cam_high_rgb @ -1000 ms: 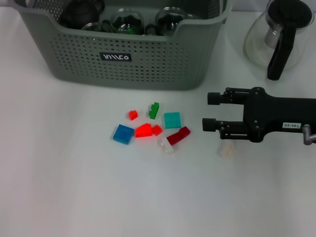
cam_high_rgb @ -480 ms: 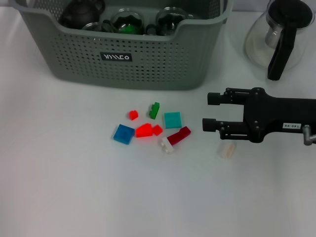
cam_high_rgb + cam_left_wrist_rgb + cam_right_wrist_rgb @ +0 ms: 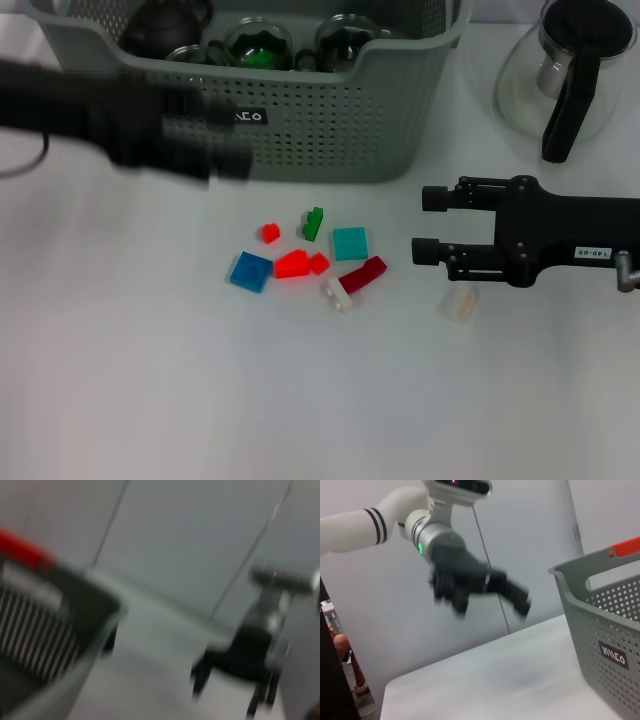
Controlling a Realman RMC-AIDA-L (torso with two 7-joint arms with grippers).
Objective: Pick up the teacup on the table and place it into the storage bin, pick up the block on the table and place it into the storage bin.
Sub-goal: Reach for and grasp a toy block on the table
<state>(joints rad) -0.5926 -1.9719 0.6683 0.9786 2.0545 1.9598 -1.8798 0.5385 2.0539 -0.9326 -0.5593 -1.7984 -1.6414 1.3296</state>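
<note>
The grey-green storage bin [image 3: 320, 130] stands at the back of the table, with a dark teapot [image 3: 165, 22] and glass teacups [image 3: 258, 44] inside it. No teacup stands on the table. Small blocks lie in front of the bin: red [image 3: 269, 233], green [image 3: 313, 223], teal [image 3: 349, 243], blue [image 3: 250, 271], orange-red [image 3: 293, 264], dark red [image 3: 362, 274] and whitish [image 3: 336, 293]. My left gripper [image 3: 225, 160] is a moving blur across the bin's front, above the blocks. My right gripper [image 3: 424, 224] hovers open and empty to the right of the blocks.
A glass carafe [image 3: 565, 75] with a black handle stands at the back right. A pale translucent piece [image 3: 460, 302] lies just below my right gripper. In the right wrist view the left gripper [image 3: 470, 582] hangs in the air beside the bin [image 3: 600, 645].
My left arm has swept in from the left and now crosses the front of the bin. The right arm and the blocks have stayed put.
</note>
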